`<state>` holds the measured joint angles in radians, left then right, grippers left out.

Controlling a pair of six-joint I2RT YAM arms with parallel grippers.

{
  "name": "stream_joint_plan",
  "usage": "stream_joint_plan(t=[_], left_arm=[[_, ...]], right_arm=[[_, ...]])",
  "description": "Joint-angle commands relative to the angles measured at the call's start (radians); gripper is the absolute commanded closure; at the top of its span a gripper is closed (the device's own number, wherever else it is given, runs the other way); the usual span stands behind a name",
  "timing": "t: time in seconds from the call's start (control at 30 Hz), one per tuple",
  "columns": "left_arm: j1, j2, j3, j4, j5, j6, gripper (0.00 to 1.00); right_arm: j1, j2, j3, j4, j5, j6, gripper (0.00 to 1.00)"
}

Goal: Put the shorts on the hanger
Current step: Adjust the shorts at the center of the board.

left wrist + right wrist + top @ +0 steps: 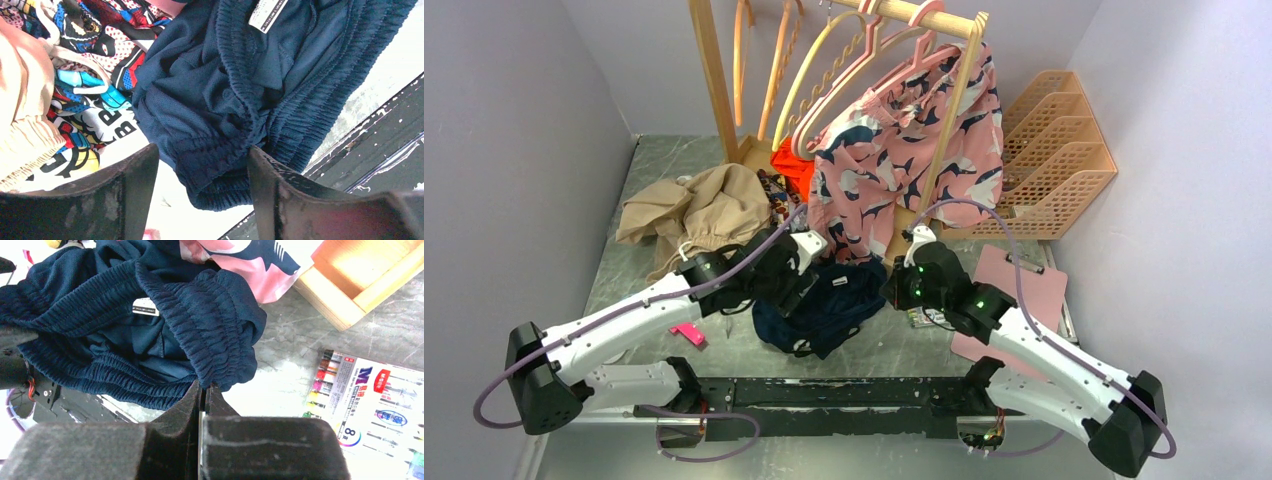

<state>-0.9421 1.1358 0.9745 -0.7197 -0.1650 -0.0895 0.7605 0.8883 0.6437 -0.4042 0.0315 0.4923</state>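
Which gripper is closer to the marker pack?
Right. The right gripper, shut on the shorts, sits just beside the marker pack; the left gripper is across the shorts, open around a fold.

plain navy shorts (824, 305), pink shorts (894, 170) with navy-and-white print, tan garment (694, 210)

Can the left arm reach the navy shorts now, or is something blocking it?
Probably yes. The left gripper stands open with a bunched fold of the navy shorts already between its jaws, and nothing covers that fold. The right gripper pinches the waistband elsewhere.
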Motion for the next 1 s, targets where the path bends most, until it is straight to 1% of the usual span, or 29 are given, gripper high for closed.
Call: stream_joint_plan(t=[0.0,0.07,0.13,0.17,0.23,0.3,0.4,0.5,0.67,0.77,0.83,0.87,0.93,0.97], left_arm=[[0.021,-0.022,0.024,0.036,0.036,0.023,0.34],[0.025,-0.026,0.017,0.036,0.040,0.024,0.37],[0.027,-0.030,0.007,0.037,0.052,0.023,0.37],[0.027,-0.030,0.003,0.034,0.057,0.022,0.35],[0.027,-0.031,0.001,0.024,0.059,0.010,0.28],[0.027,-0.035,-0.002,0.017,0.055,-0.001,0.23],[0.028,-0.030,-0.003,-0.003,0.037,-0.024,0.20],[0.027,-0.006,-0.003,-0.024,0.018,-0.058,0.20],[0.028,0.033,0.012,-0.055,0.032,-0.080,0.25],[0.028,0.041,0.015,-0.058,0.024,-0.082,0.32],[0.029,0.041,0.014,-0.055,0.018,-0.077,0.43],[0.029,0.040,0.012,-0.054,0.013,-0.074,0.50],[0.029,0.035,0.016,-0.049,-0.002,-0.073,0.71],[0.029,0.031,0.026,-0.051,-0.014,-0.075,0.83]], right_arm=[[-0.007,-0.047,0.023,-0.047,-0.006,-0.035,1.00],[-0.006,-0.060,0.026,-0.048,-0.004,-0.032,1.00],[-0.006,-0.064,0.029,-0.052,0.005,-0.029,1.00],[-0.006,-0.063,0.030,-0.054,0.008,-0.028,1.00],[-0.006,-0.060,0.031,-0.053,0.010,-0.027,1.00],[-0.007,-0.060,0.030,-0.051,0.011,-0.026,1.00],[-0.006,-0.061,0.031,-0.051,0.018,-0.024,1.00],[-0.006,-0.061,0.032,-0.050,0.023,-0.023,1.00],[-0.006,-0.060,0.044,-0.054,0.031,-0.025,1.00],[-0.007,-0.063,0.057,-0.066,0.038,-0.033,1.00],[-0.007,-0.068,0.066,-0.075,0.043,-0.036,1.00],[-0.006,-0.070,0.071,-0.080,0.046,-0.039,1.00],[-0.007,-0.077,0.084,-0.088,0.053,-0.044,1.00],[-0.006,-0.079,0.095,-0.096,0.058,-0.047,1.00]])
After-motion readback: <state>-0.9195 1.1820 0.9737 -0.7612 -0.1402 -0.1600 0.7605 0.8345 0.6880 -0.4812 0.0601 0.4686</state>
